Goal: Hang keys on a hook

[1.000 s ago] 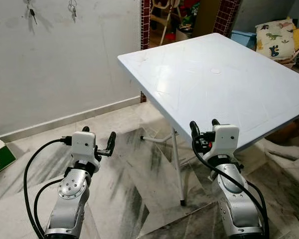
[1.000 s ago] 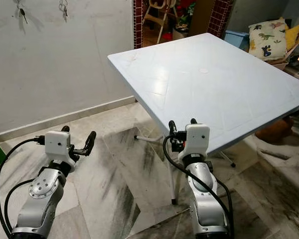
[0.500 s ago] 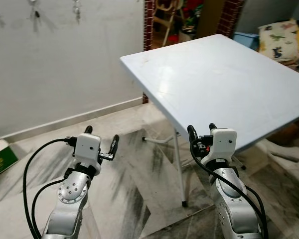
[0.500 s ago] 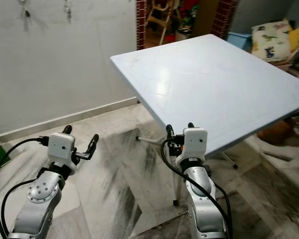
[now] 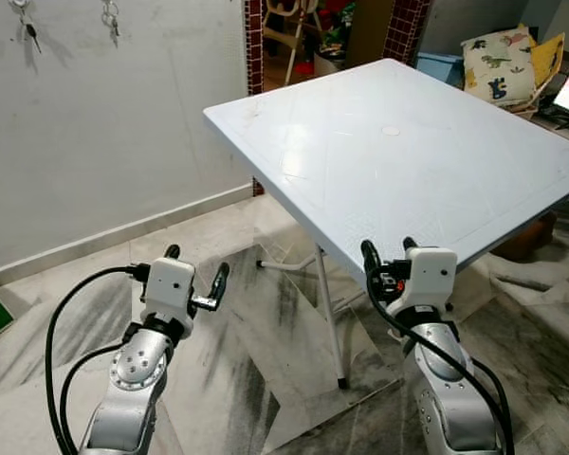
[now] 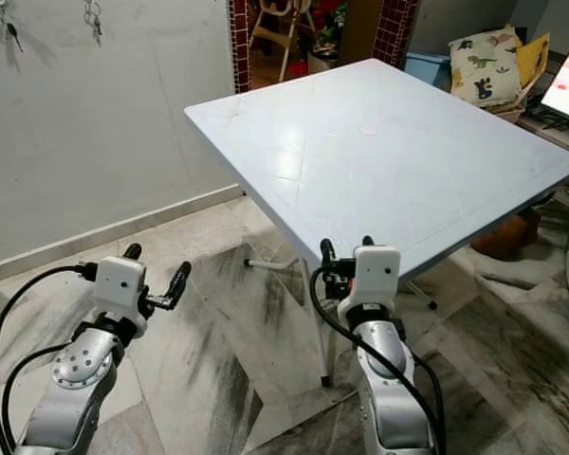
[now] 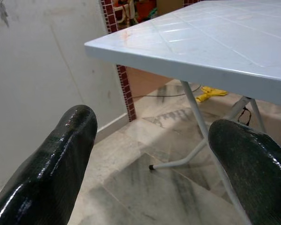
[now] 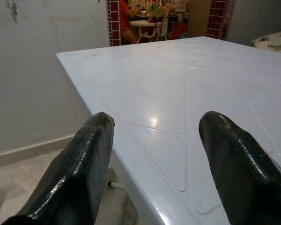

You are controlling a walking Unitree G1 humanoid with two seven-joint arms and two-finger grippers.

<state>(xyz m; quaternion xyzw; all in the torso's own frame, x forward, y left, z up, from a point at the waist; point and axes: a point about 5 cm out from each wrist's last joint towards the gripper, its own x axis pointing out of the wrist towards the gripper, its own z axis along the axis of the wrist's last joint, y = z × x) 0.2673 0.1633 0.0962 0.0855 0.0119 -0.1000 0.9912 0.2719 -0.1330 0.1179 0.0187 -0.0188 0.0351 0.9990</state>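
keys (image 5: 109, 17) – hanging on wall hook (image 5: 107, 4)
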